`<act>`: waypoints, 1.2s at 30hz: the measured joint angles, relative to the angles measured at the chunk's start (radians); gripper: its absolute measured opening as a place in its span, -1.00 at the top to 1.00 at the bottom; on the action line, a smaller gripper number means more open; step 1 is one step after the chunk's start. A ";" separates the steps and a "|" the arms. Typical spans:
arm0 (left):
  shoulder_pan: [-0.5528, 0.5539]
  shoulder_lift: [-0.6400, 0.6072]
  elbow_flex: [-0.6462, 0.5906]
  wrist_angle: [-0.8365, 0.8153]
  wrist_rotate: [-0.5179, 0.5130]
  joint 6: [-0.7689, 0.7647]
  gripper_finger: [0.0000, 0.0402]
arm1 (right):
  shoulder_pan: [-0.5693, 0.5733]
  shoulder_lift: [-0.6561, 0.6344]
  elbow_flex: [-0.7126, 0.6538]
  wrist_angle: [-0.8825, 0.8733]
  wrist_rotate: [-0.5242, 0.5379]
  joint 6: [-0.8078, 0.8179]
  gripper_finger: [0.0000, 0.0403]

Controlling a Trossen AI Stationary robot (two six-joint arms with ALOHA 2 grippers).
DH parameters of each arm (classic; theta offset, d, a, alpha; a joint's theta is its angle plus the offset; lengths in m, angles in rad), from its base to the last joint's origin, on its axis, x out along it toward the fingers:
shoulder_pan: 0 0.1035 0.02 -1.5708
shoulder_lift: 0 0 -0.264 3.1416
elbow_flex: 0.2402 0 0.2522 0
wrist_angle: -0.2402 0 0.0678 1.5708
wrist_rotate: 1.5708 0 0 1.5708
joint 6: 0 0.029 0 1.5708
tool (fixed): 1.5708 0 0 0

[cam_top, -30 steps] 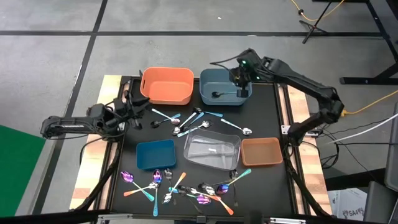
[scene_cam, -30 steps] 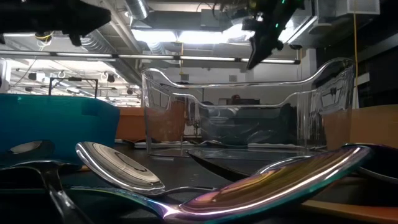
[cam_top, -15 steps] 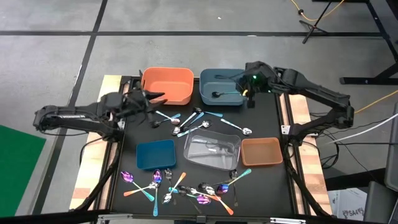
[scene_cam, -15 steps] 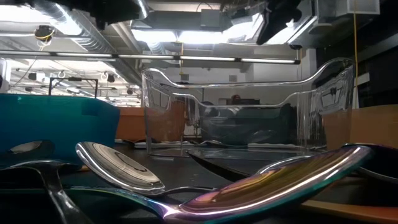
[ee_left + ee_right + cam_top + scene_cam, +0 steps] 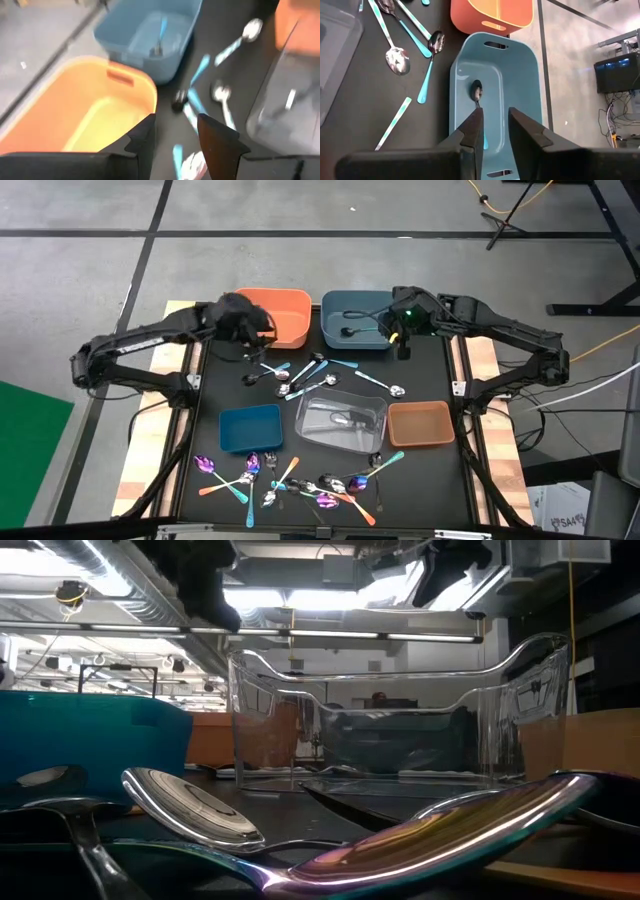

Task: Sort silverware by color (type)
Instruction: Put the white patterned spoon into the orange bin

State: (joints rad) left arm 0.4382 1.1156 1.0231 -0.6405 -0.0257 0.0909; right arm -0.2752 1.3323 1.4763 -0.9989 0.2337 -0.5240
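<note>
Silverware lies in two loose groups on the black table: spoons with teal handles and plain ones mid-table, and purple, orange and teal pieces by the near edge. One teal-handled spoon lies in the blue-grey bin, and the clear bin is empty. My left gripper hangs open and empty over the near corner of the orange bin, tipped down. My right gripper hangs open and empty above the blue-grey bin's right side.
A small teal bin, the clear bin and a brown bin stand in a row across the table's middle. In the low view a silver spoon and an iridescent spoon lie close to the camera.
My left gripper has swung from the table's left edge toward the far right, rising and tipping down, and now hangs at the orange bin's near corner. My right gripper has drawn back from over the blue-grey bin's middle toward its right side.
</note>
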 joint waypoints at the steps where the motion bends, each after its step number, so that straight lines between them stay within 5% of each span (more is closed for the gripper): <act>1: 0.020 0.021 0.005 -0.029 0.016 0.027 0.31 | 0.000 0.000 0.000 0.000 0.000 0.000 0.61; 15: 0.110 0.273 0.006 -0.207 0.074 0.307 0.31 | 0.000 0.000 0.000 0.000 -0.001 -0.003 0.61; 36: 0.002 0.504 0.006 -0.250 -0.042 0.314 0.31 | 0.000 0.000 0.000 0.000 -0.006 -0.004 0.61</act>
State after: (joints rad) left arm 0.4405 1.6192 1.0286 -0.8902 -0.0682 0.4049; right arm -0.2752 1.3327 1.4765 -0.9986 0.2276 -0.5278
